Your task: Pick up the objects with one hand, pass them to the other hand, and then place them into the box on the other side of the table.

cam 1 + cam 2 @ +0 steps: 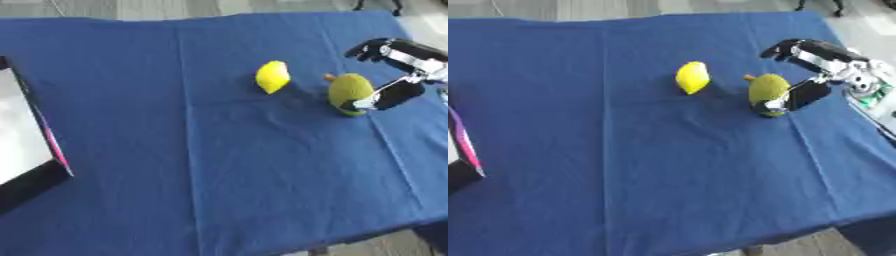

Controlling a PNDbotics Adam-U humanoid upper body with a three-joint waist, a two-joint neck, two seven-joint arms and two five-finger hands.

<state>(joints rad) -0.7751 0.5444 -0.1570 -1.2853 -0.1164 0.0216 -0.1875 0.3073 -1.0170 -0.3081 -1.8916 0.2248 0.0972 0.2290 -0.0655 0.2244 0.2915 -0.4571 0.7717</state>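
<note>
Blue cloth: covers the surface (219,165) under everything.
Box: white inside, dark rim (39,145), far across the surface from the fingers.
Right hand (815,62): fingers (794,100) spread wide, one lower tip in front of the green fruit, upper ones above and beyond it.
Green fruit (767,90): between the spread fingers, resting on the cloth.
Lemon (272,76): just beyond the green fruit, away from the fingers.

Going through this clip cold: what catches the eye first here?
The robot's right hand at the right edge of the blue tablecloth, its fingers spread around a green fruit. Just left of that lies a yellow lemon, apart from it. The box sits at the far left edge.
</note>
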